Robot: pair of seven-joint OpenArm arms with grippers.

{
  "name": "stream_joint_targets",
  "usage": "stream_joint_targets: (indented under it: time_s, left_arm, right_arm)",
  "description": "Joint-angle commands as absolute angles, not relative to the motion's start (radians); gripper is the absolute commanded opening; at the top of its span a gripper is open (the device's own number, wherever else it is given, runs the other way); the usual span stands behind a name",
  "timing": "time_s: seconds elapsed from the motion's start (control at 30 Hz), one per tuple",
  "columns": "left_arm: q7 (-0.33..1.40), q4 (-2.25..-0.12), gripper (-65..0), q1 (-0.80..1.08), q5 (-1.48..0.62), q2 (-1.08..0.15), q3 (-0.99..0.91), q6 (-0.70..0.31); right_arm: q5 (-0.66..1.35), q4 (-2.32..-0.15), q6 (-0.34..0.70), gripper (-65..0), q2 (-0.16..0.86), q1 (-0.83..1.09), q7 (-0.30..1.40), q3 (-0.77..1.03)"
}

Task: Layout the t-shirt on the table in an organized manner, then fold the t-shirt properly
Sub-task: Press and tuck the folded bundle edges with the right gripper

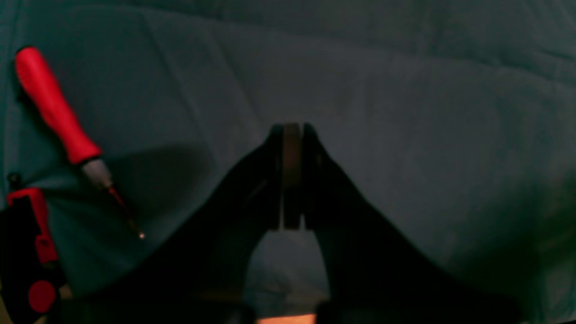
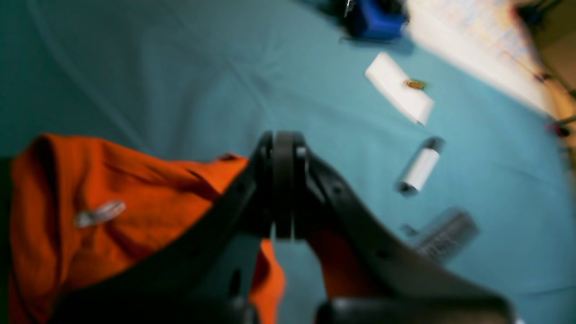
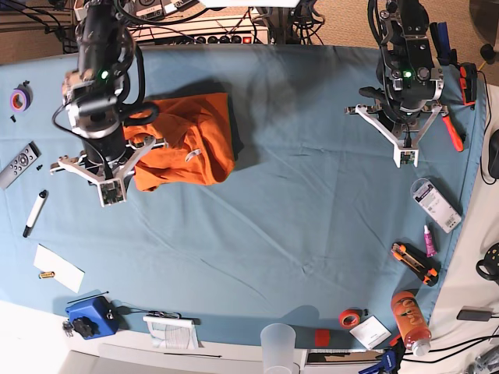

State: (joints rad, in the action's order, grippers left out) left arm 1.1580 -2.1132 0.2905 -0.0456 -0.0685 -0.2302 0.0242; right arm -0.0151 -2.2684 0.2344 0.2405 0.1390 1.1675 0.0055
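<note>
On the wide counter (image 3: 296, 202) draped in teal cloth, my right end effector (image 2: 282, 189) hangs closed and empty beside the crumpled bright orange t-shirt (image 3: 191, 140); my left end effector (image 1: 291, 175) is closed too.

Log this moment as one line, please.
t-shirt: crumpled pile, table | right hand: shut, empty, beside shirt | left hand: shut, empty

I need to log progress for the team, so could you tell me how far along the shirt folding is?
Little looks done: the t-shirt lies bunched and rumpled on the table, not spread flat. In hand: the right claw is shut at the shirt's edge, gripping nothing visible; the left claw is shut over bare cloth, far from the shirt. Spreading and folding all remain.
</note>
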Motion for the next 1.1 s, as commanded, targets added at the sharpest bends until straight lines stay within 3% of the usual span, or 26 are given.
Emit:
stream_joint_targets:
  time_s: [0.0,0.13,0.43,0.67,0.87,1.07]
  left_arm:
    - [1.134,-2.132,-65.0,0.288,-0.047,-0.07,-0.231,0.024]
    - [1.118,-2.132,-65.0,0.288,-0.067,-0.07,-0.231,0.024]
    - [1.091,-2.132,-65.0,0.288,-0.065,-0.07,-0.231,0.024]
    - [1.081,-2.132,-65.0,0.288,-0.065,-0.07,-0.231,0.024]
    - [1.076,-2.132,-65.0,0.288,-0.065,-0.07,-0.231,-0.007]
    - [1.048,-2.131,-65.0,0.285,-0.153,-0.07,-0.231,-0.065]
  right_arm:
    - [0.015,-2.253,0.261,-65.0,0.247,0.139,1.18,0.017]
    - [0.178,-2.204,0.358,-65.0,0.247,0.176,1.248,0.02]
    - [0.333,-2.204,0.405,-65.0,0.247,0.346,1.287,0.019]
    - [0.433,-2.204,0.438,-65.0,0.247,0.36,1.278,0.019]
    - [0.292,-2.204,0.464,-65.0,0.247,0.311,1.096,0.022]
    - [0.2,-2.141,0.407,-65.0,0.247,0.249,1.079,0.022]
